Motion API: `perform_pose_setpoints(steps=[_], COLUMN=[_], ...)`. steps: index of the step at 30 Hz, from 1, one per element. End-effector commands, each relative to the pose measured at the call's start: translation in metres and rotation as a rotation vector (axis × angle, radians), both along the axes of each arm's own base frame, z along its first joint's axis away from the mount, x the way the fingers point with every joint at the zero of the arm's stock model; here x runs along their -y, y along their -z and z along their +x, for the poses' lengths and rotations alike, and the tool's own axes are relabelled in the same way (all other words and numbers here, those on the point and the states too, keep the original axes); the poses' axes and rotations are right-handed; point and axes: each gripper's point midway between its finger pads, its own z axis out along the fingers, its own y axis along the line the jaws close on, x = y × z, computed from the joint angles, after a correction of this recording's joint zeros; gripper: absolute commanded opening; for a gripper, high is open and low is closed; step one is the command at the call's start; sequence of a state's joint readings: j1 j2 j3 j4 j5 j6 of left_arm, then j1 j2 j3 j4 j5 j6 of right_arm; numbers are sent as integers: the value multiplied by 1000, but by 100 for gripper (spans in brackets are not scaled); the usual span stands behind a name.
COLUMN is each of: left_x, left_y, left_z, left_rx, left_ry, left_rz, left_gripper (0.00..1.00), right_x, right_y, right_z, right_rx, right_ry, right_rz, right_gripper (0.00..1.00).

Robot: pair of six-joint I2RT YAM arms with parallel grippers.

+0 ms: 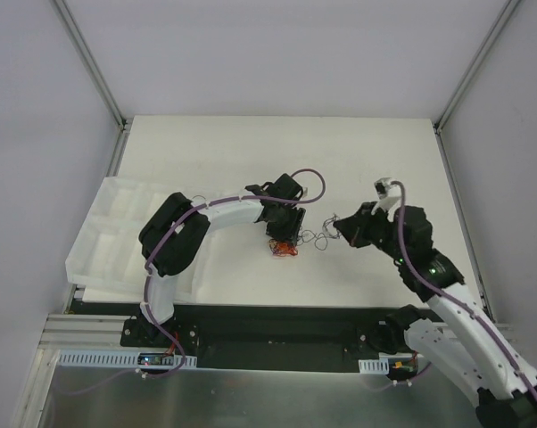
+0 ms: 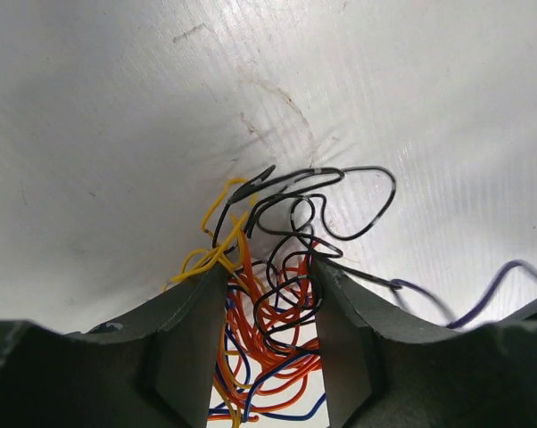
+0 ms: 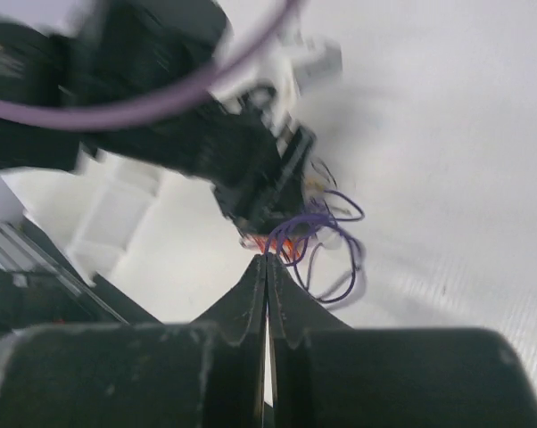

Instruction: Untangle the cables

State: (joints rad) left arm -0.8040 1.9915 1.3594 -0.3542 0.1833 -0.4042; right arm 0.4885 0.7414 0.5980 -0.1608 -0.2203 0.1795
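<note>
The cables are a small knot of hair-thin orange, blue, yellow and black wires on the white table. My left gripper stands over the knot. In the left wrist view its jaws are closed partway on the orange and black strands, which touch both fingers; black loops spill out ahead. My right gripper is just right of the knot. Its jaws are shut on a purple wire, which loops back to the knot under the left gripper.
A white compartment tray sits at the table's left edge and also shows in the right wrist view. White walls enclose the table. The arms' thick purple hoses arch above the grippers.
</note>
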Motion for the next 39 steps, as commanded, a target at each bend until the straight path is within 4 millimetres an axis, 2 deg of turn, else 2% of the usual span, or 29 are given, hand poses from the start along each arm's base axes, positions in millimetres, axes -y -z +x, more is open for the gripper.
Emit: perform_pose_setpoints(steps=[1, 6, 8, 11, 12, 15, 19, 21, 23, 26, 28, 30, 32, 34, 36, 39], left_x=[-27, -31, -29, -27, -27, -26, -30, -30, -27, -22, -15, -11, -8, -8, -9, -10], left_y=[38, 45, 41, 31, 29, 29, 43, 41, 33, 10, -11, -35, -59, -80, -99, -116], left_z=[-16, -17, -17, -12, -10, -7, -6, -7, -8, -4, -3, -3, -4, -3, -5, -9], left_rx=[-50, -60, -50, -3, 7, 9, -5, 8, 29, 74, 97, 125, 163, 202, 233, 244], left_ry=[-6, -7, -2, 4, 8, 16, -9, -20, -25, -19, -4, 6, 17, 22, 29, 39], left_rz=[122, 125, 102, 74, 73, 68, 87, 63, 26, -31, -83, -135, -181, -215, -244, -277], left_gripper=[43, 42, 44, 45, 45, 45, 43, 43, 43, 47, 52, 57, 60, 61, 63, 64], right_x=[30, 52, 57, 67, 77, 92, 113, 123, 126, 122, 111, 100, 92, 85, 78, 65], right_y=[-89, -174, -193, -206, -215, -253, -306, -319, -320, -298, -264, -222, -174, -119, -74, -17], right_z=[-11, -33, -37, -41, -42, -60, -89, -99, -102, -89, -73, -57, -42, -30, -20, -9], right_rx=[160, 328, 370, 399, 429, 527, 650, 689, 702, 655, 568, 461, 342, 225, 126, 7], right_ry=[118, 162, 172, 204, 247, 273, 297, 317, 326, 330, 311, 307, 315, 315, 316, 270], right_rz=[47, 108, 111, 93, 90, 125, 154, 158, 153, 113, 78, 47, 11, -39, -80, -148], right_gripper=[1, 1, 1, 1, 1, 0, 1, 1, 1, 1, 1, 1, 6, 19, 33, 56])
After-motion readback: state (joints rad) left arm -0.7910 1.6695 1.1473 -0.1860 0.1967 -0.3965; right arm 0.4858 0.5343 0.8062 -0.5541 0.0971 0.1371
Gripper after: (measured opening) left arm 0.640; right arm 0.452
